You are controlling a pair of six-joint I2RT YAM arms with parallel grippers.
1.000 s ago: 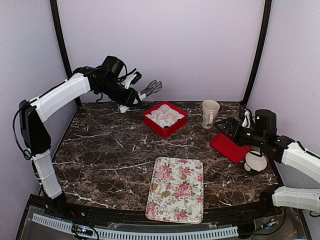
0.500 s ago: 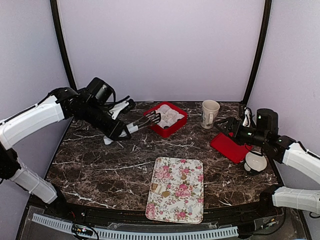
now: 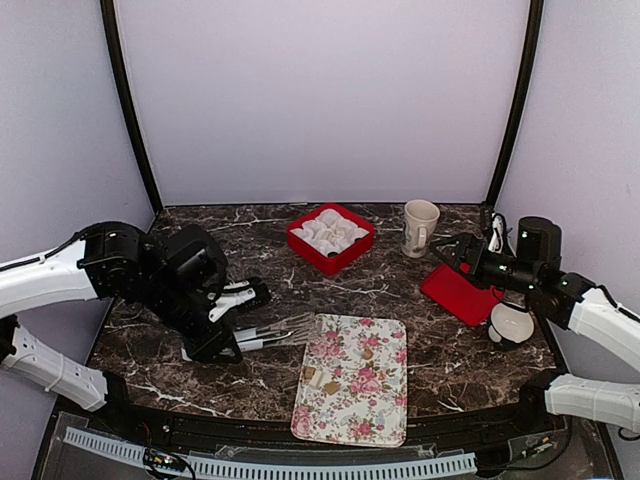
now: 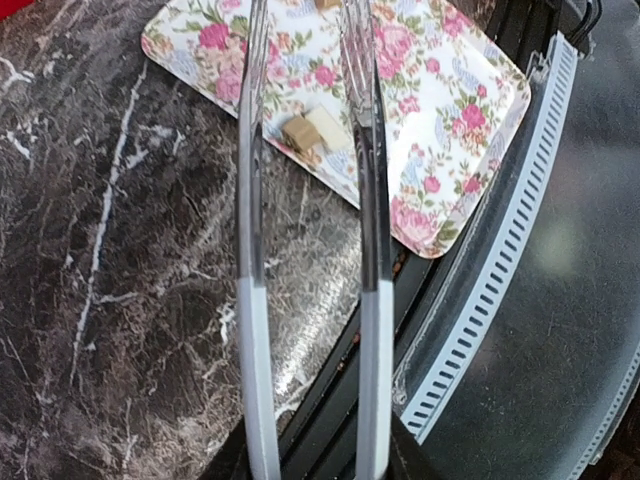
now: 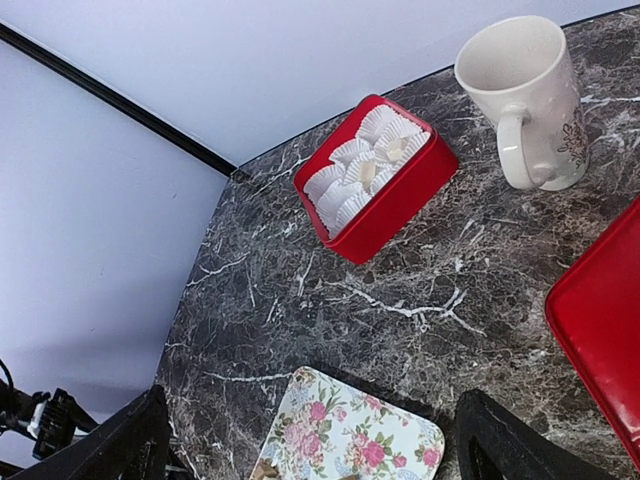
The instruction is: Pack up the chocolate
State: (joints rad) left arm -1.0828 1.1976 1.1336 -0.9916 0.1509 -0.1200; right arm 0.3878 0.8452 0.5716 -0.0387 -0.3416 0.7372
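My left tool swung from the far red box down to the near floral tray; its long tines are spread, holding nothing. Chocolate lies on the tray, next pickup. Right tool: open, empty. No readable writing.

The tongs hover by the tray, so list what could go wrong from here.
The tongs are thin and smooth; a small tan piece could slip out. Two pieces lie touching, so both may get pinched. The floral tray sits near the table's front edge and could be nudged off.
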